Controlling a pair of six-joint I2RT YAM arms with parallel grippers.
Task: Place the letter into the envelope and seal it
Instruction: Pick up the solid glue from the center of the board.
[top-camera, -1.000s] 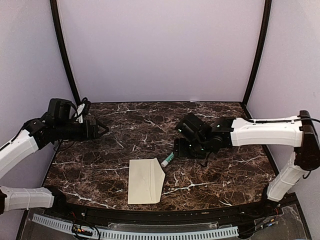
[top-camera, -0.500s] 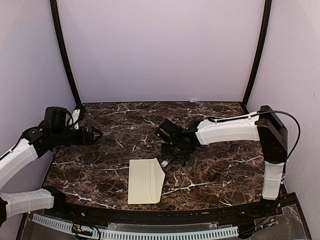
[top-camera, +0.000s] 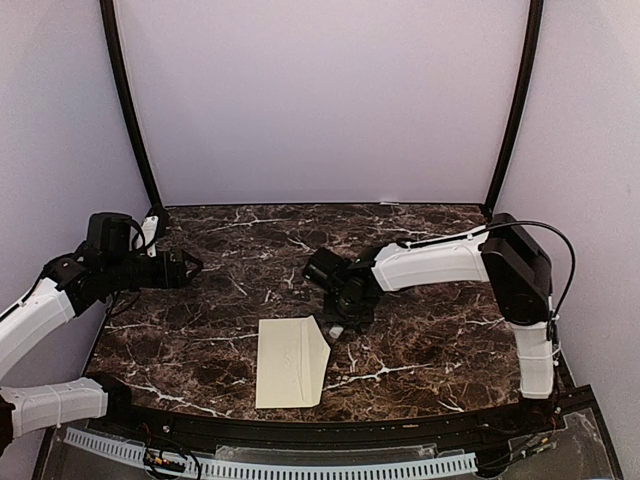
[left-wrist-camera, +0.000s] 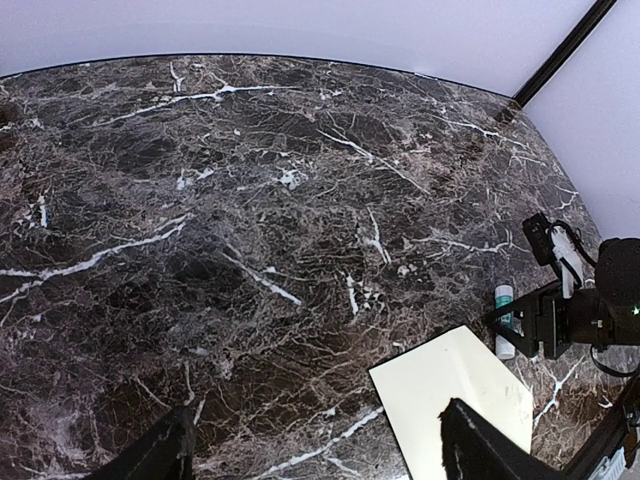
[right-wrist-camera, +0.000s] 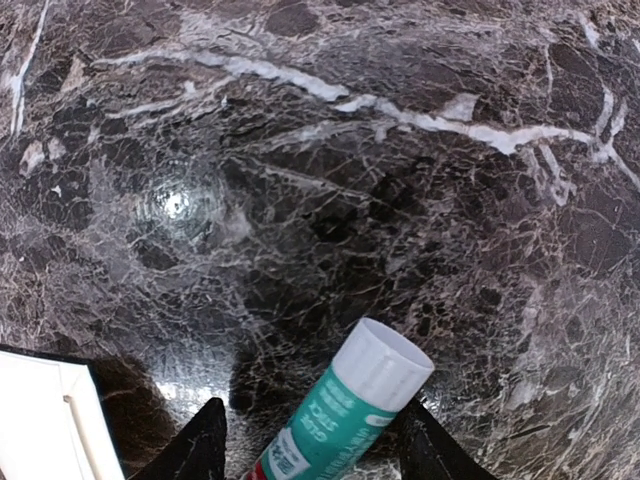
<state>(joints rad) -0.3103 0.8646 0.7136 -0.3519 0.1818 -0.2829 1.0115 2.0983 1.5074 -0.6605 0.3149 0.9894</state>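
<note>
The cream envelope (top-camera: 290, 360) lies flat near the table's front, its pointed flap toward the right. It also shows in the left wrist view (left-wrist-camera: 460, 385) and as a corner in the right wrist view (right-wrist-camera: 40, 420). No separate letter sheet shows. A green glue stick with a white cap (right-wrist-camera: 350, 410) lies just beyond the envelope's far right corner (top-camera: 335, 329). My right gripper (top-camera: 345, 305) hangs low over it, open, its fingers either side of the stick (right-wrist-camera: 313, 420). My left gripper (top-camera: 190, 266) is open and empty at the far left (left-wrist-camera: 318, 410).
The dark marble table (top-camera: 420, 340) ends at a black front rail (top-camera: 300, 430). Lilac walls and black corner posts (top-camera: 510, 110) close in the back and sides. The right arm's white link (top-camera: 430, 262) stretches across the table's middle.
My right gripper has swung left and come down over the glue stick, which it now mostly hides from above. My left gripper has drawn back slightly to the left. The envelope has not moved.
</note>
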